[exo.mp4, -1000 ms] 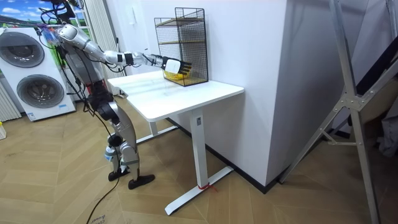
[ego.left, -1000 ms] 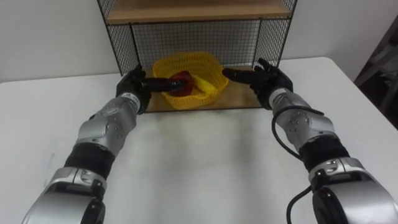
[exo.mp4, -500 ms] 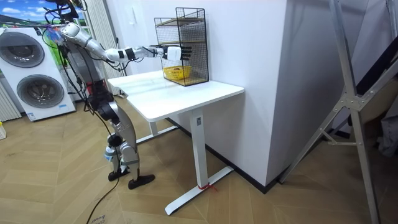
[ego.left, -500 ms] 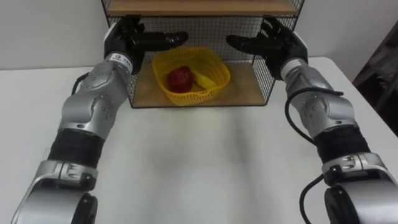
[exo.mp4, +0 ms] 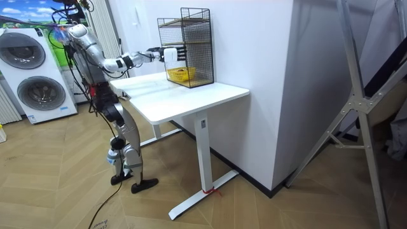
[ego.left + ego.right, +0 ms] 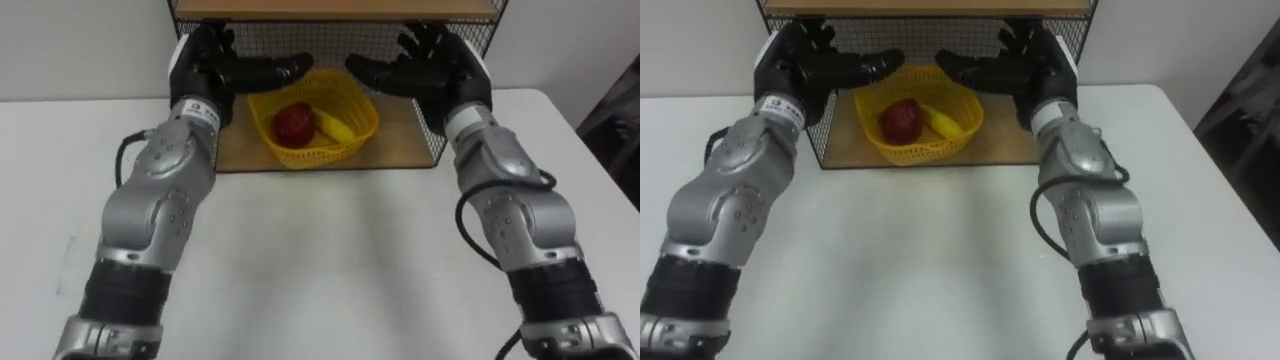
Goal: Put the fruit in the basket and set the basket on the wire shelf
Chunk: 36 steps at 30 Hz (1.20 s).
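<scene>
The wire shelf (image 6: 320,40) is open at the front; mesh closes its sides and back, and an upper wooden board (image 6: 330,10) roofs the bay. The yellow basket (image 6: 350,140) fills the bay's middle, with bare bottom board (image 6: 405,130) to its right. The left hand (image 6: 205,68) and right hand (image 6: 445,72), fingers spread, hang before the opening. The white table (image 6: 330,270) gives a flat approach.

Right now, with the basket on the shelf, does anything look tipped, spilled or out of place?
Nothing stands out. The yellow basket sits level on the wire shelf, apple and banana inside; left hand and right hand are open, raised above it.
</scene>
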Motion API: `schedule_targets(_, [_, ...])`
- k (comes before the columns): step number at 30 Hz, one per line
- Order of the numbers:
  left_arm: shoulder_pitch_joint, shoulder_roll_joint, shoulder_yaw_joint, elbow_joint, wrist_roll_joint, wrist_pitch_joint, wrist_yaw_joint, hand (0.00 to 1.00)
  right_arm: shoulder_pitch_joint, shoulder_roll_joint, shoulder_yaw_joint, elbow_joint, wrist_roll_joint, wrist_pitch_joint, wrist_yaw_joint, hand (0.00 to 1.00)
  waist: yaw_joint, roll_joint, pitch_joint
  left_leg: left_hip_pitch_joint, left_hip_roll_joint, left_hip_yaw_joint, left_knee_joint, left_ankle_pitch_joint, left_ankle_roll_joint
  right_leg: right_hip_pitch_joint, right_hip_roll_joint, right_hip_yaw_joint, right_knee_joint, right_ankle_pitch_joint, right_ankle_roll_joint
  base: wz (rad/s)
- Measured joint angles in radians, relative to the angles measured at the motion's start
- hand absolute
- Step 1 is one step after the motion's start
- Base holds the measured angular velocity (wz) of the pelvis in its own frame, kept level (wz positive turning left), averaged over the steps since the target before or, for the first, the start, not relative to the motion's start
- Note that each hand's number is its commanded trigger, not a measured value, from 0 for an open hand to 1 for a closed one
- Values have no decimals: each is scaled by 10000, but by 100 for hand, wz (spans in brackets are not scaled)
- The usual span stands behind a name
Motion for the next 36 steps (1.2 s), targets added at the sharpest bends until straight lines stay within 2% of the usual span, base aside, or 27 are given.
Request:
schedule_targets(3, [968,21,-293,-572,75,-1,-3,0,884,135,296,-471,-416,4,73,0,78,-38,77,-49,-50,22,-40,3,32,-63,-28,45,-14,-2,34,-2])
schedule_targets(7, [1838,23,-621,-1019,117,-160,-387,0,1704,207,470,-1285,-359,-92,474,0,222,53,125,-186,-102,-70,-77,-12,61,-129,-5,-58,-11,1,34,4])
schedule_targets(10, [2236,49,-733,-1094,148,-507,-701,0,2013,247,535,-1445,-264,-343,491,0,255,135,106,-250,-96,-147,-69,-1,55,-170,-9,-109,-11,4,28,6])
schedule_targets(15, [3396,189,-846,-1804,236,-1222,-1129,0,3045,263,806,-1789,-512,-1268,765,0,223,234,45,-223,-17,-110,-74,2,45,-102,10,-142,-130,9,12,1])
schedule_targets(22, [4907,378,-867,-2515,456,-2099,-1786,0,4662,227,888,-2338,-881,-1817,1241,0,227,293,47,-341,-50,-79,-93,-27,83,-203,36,-110,-160,-44,80,1])
schedule_targets(25, [5567,427,-793,-2913,548,-2693,-2015,0,5289,115,848,-3025,-878,-2244,1336,0,213,337,35,-411,-65,-77,-95,-36,98,-302,26,-58,-137,-41,81,0])
schedule_targets(27, [6101,459,-538,-3099,773,-3314,-1923,0,5860,-18,603,-3488,-932,-2865,1336,0,200,421,-5,-356,-45,-134,-92,-36,96,-221,58,-27,-147,-43,80,2])
schedule_targets(30, [6217,484,194,-3173,1144,-3901,-1515,0,6055,-42,-178,-3662,-1488,-3475,971,0,253,466,17,-339,-42,-163,-74,-39,89,-178,72,22,-156,-64,89,4])
schedule_targets(31, [6217,483,402,-3278,1286,-3960,-1390,0,6059,-45,-369,-3746,-1635,-3532,832,0,260,470,19,-338,-44,-165,-74,-40,89,-183,75,24,-151,-66,87,0])
schedule_targets(33, [6184,498,1478,-3892,1869,-4451,-668,0,6050,-207,-1278,-4142,-2064,-3890,207,0,299,479,18,-358,-46,-236,-89,-55,67,-182,94,41,-142,-83,92,0])
schedule_targets(34, [6151,499,1778,-4106,2043,-4595,-388,0,6043,-239,-1541,-4299,-2219,-3954,9,0,302,475,20,-366,-41,-238,-88,-58,63,-182,99,38,-144,-87,89,3])
schedule_targets(36, [5986,537,3306,-4963,3002,-5385,840,0,6041,-414,-2776,-5018,-2844,-4324,-795,0,388,499,20,-397,-27,-218,-85,-67,47,-212,111,30,-142,-112,68,0])
